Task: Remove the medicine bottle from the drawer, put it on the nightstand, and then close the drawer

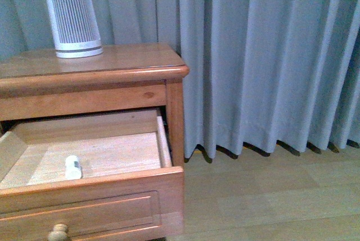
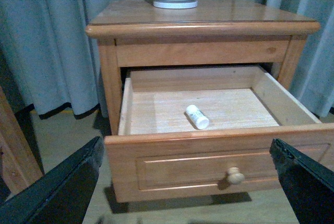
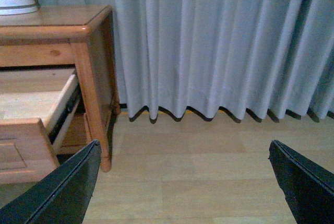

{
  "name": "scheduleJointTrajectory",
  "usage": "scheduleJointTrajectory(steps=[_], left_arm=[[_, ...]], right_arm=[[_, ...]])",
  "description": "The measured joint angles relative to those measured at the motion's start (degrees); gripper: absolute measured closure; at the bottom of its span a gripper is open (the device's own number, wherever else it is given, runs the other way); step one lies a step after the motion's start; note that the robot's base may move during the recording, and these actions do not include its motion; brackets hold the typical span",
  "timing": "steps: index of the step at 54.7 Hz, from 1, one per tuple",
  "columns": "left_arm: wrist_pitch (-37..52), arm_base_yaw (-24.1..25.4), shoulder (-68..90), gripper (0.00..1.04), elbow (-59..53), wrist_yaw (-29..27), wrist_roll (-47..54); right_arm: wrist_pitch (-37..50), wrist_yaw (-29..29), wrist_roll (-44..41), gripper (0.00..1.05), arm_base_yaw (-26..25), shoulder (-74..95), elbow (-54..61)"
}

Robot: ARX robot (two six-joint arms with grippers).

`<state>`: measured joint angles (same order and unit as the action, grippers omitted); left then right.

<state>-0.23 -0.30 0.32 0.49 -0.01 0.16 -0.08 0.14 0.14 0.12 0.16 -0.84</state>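
We start at the left, where our left gripper point(image 2: 185, 141) hangs in front of the nightstand point(image 1: 112, 75), its jaws spread wide and empty, squared up to the drawer point(image 1: 84, 196). We judge it is set this way so it can reach over the front panel and come down around its target. The drawer is pulled well out, its round knob point(image 1: 58, 232) towards us, which leaves the pale inside open to reach. The medicine bottle point(image 1: 73, 167) lies on its side on the drawer bottom, near the front panel and well apart from the side walls, so nothing has been lifted yet. A white ribbed device point(image 1: 73, 19) stands near the middle of the nightstand's top, and the bare wood to its right is where we would expect to set the bottle. Further right come the grey curtain point(image 1: 264, 55) and the wooden floor point(image 1: 270, 196). There our right gripper point(image 3: 183, 143) hovers off the nightstand's right side, wide too and holding nothing, likely kept clear until the drawer needs shutting.
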Motion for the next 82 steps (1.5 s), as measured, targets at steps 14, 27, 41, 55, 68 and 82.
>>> scheduleJointTrajectory(steps=[14,27,41,55,68,82], left_arm=[[0.1,0.0,-0.2,0.07,0.0,-0.1,0.0],[0.1,0.0,-0.2,0.07,0.0,-0.4,0.0],[0.1,0.0,-0.2,0.07,0.0,-0.1,0.0],[0.1,0.0,-0.2,0.07,0.0,-0.2,0.0],[0.1,0.0,-0.2,0.07,0.0,-0.2,0.0],[0.1,0.0,-0.2,0.07,0.0,-0.2,0.0]], right_arm=[[0.0,-0.1,0.0,0.07,0.0,0.0,0.0],[0.0,-0.4,0.0,0.07,-0.1,0.0,0.0],[21.2,17.0,0.4,0.07,8.0,23.3,-4.0],[22.8,12.2,6.2,0.07,13.3,61.6,-25.4],[17.9,9.7,9.4,0.07,18.3,85.6,-38.9],[15.7,8.0,11.5,0.07,22.9,101.0,-49.4]])
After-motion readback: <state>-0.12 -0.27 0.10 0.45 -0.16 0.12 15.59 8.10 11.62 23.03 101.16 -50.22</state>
